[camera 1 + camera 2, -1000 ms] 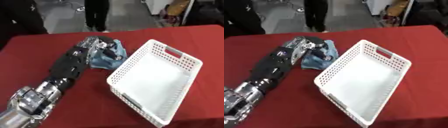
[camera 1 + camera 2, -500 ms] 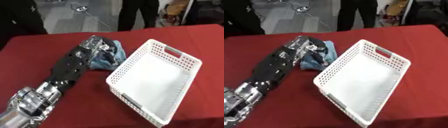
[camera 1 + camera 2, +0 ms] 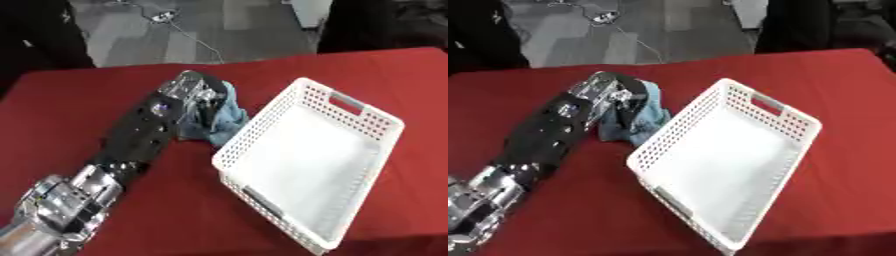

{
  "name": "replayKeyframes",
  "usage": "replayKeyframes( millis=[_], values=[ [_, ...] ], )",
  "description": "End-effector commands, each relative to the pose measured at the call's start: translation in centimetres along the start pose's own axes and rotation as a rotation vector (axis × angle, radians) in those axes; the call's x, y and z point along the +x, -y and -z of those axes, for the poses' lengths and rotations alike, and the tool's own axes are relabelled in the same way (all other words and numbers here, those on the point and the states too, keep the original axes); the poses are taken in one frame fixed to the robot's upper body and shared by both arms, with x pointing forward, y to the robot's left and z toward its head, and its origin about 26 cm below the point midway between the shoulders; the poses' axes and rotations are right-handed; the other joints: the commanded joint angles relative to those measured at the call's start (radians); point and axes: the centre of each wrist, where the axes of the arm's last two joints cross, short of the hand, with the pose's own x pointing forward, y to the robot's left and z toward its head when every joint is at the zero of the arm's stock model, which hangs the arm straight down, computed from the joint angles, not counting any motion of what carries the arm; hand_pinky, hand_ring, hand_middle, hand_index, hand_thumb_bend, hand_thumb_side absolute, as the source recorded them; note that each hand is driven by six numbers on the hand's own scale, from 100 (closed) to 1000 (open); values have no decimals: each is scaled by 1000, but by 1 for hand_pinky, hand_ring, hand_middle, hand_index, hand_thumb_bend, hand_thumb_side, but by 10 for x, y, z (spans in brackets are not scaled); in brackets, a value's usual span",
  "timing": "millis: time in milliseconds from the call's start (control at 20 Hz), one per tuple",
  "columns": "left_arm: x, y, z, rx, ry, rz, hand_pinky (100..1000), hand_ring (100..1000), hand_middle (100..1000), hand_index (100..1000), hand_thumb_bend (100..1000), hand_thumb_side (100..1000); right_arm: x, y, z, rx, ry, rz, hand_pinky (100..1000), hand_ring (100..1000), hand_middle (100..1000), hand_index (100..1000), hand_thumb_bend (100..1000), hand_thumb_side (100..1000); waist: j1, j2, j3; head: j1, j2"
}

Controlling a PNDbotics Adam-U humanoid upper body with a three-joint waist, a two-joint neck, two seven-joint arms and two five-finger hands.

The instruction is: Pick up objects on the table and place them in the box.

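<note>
Red tablecloth [image 3: 175,210] all across, and on it a white basket [image 3: 350,120] with perforated walls. A crumpled blue cloth [image 3: 229,117] sits under the left hand [image 3: 194,92], which is black with silver, shiny joints. Grey floor [image 3: 201,30] beyond.

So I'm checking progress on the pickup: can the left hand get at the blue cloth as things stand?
Probably yes. The left hand is already on the blue cloth, fingers curled into it. The white basket sits close on the cloth's right, but nothing lies between hand and cloth.
</note>
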Motion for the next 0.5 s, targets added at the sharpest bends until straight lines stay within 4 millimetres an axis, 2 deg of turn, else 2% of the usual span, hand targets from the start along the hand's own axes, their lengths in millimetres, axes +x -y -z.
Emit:
replayKeyframes(
  millis=[50,150,200,250,300,500],
  values=[
    [-15,-4,-5,38,-35,-26,100,100,312,320,497,146,5,2,9,15,39,-12,809,852,831,956,100,1000,-6,-6,1,3,-1],
    [-15,-2,-4,31,-31,-38,100,100,262,300,661,148,5,2,9,15,38,-13,809,852,831,956,100,1000,-7,-6,2,4,-1],
    [-15,-2,-4,29,-26,-45,100,100,238,302,686,189,5,2,9,15,38,-13,809,852,831,956,100,1000,-7,-6,3,5,-1],
    [-16,-2,-4,32,-25,-52,100,100,209,305,358,203,5,2,9,15,38,-14,809,852,831,956,100,1000,-7,-6,3,6,-1],
    [-17,-3,-5,45,-30,-60,100,100,187,297,288,232,5,2,8,15,37,-14,809,852,831,956,100,1000,-7,-6,4,7,-1],
    [-16,-5,-6,92,-25,-102,100,100,100,228,374,288,5,2,8,15,36,-14,809,852,831,956,100,1000,-7,-6,5,10,-1]
  ],
)
